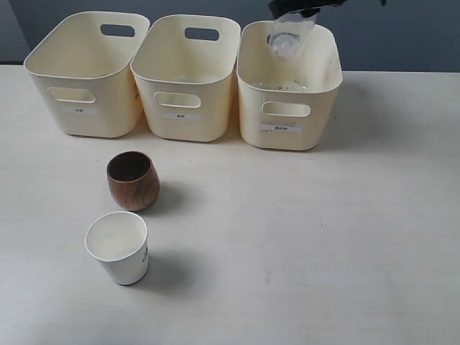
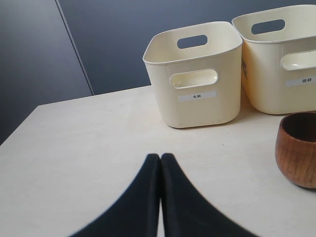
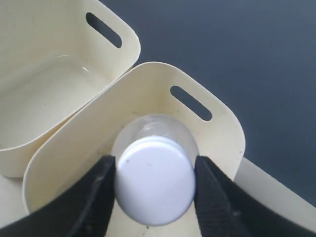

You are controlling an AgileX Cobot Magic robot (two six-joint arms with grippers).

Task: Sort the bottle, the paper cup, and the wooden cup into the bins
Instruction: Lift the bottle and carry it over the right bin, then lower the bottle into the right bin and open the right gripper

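Note:
My right gripper [image 3: 154,180] is shut on the white cap of the clear bottle [image 3: 154,180], holding it over the open top of the right-hand bin [image 3: 207,111]. From the exterior view the bottle [image 1: 290,37] hangs tilted above that bin [image 1: 287,118], with only a little of the gripper [image 1: 296,7] showing at the top edge. The wooden cup [image 1: 133,180] stands on the table in front of the left bin [image 1: 85,100]. Nearer the front edge stands the paper cup [image 1: 118,246]. My left gripper [image 2: 160,158] is shut and empty, low over the table, with the wooden cup [image 2: 297,150] off to one side.
The middle bin [image 1: 185,100] stands between the other two, all three touching in a row at the back of the table [image 1: 323,237]. A dark wall lies behind the bins. Small labels mark each bin front [image 2: 197,96].

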